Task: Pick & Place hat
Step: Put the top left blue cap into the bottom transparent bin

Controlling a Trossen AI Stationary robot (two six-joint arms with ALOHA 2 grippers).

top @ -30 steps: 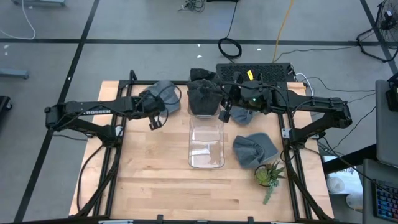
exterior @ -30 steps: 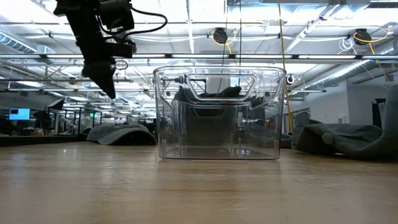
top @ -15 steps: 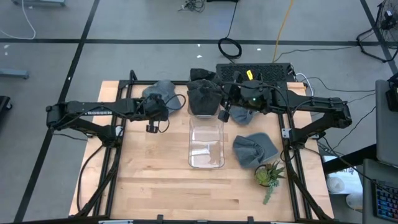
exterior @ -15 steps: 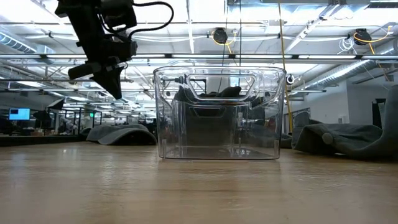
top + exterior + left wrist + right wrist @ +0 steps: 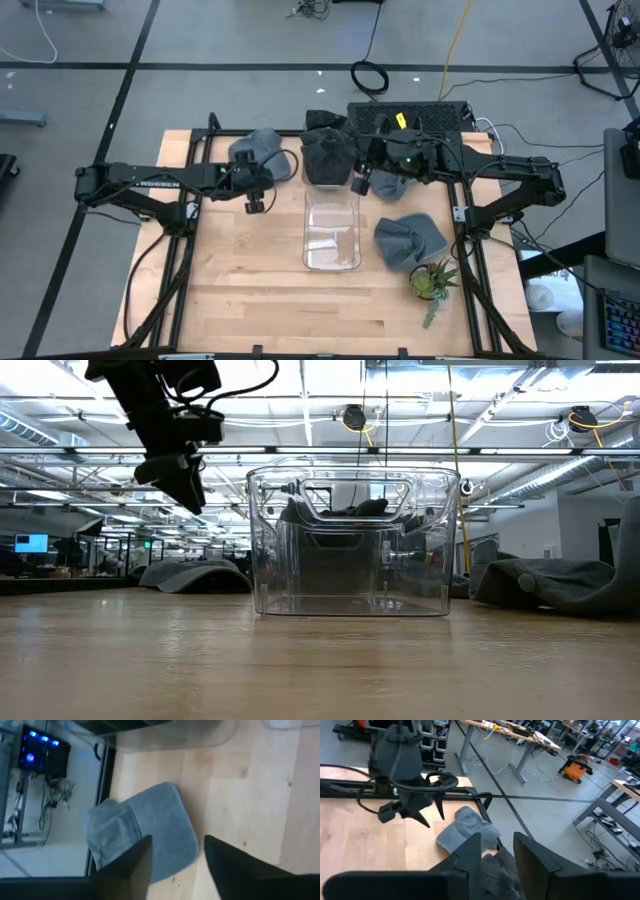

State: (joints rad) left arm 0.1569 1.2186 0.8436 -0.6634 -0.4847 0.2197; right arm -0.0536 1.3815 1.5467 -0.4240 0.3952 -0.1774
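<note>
Since a moment ago, the left gripper (image 5: 256, 204) has turned toward the clear bin (image 5: 331, 231), fingers spread and holding nothing. It hangs above the table (image 5: 240, 290), near the grey hat (image 5: 258, 147) by the far edge. It looks like the reaching step. Next it must drop onto the hat and pinch it. The right gripper (image 5: 361, 185) waits, fingers apart.

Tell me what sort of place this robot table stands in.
Probably an open lab or workshop: bare concrete floor with loose cables around the table, long ceiling light strips, and rows of workbenches beyond.
</note>
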